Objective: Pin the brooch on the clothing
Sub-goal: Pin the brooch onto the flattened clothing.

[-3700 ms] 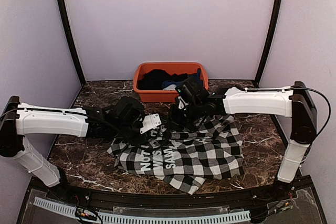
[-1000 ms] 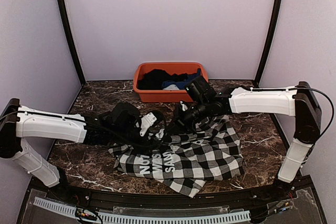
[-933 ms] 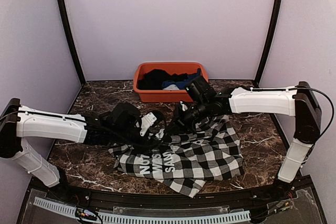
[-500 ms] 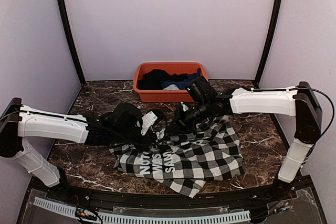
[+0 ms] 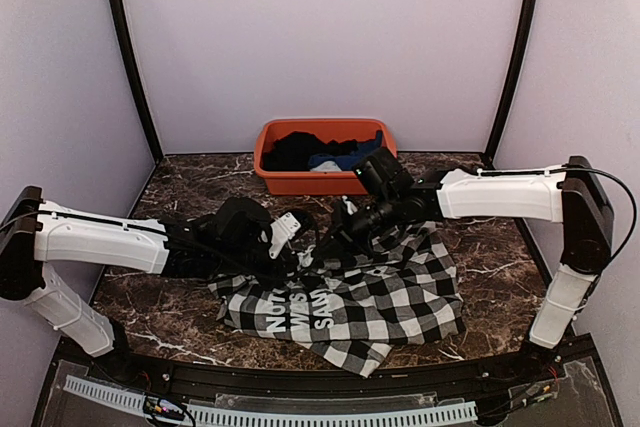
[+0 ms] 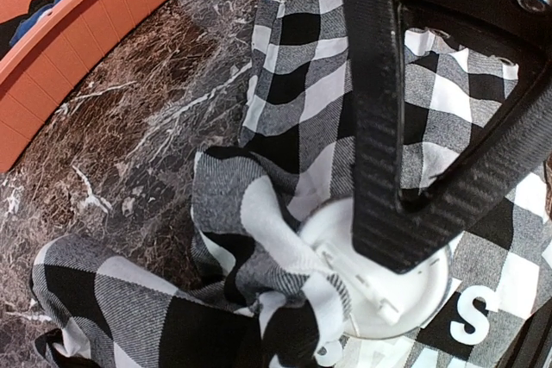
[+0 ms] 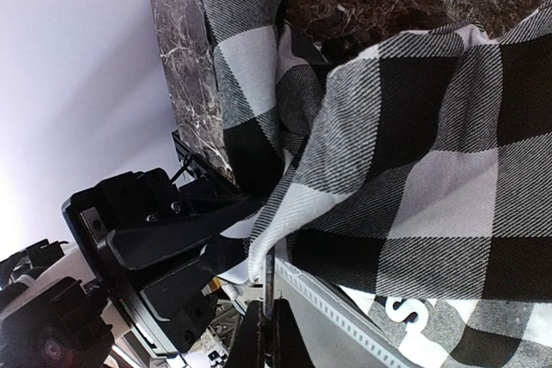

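The dark marbled desk [image 5: 180, 182] carries a checked shirt [image 5: 370, 292] spread near its front and an orange bin [image 5: 300, 183] at the back.

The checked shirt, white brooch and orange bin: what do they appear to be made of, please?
The shirt looks like woven cotton flannel: visible twill weave, matte, soft folds. The brooch seems smooth white plastic, slightly glossy. The bin: probably plastic, rigid evenly orange walls.

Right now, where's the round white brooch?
Left wrist view, centre-right: the brooch sits under the left gripper, against a raised fold of the checked shirt.
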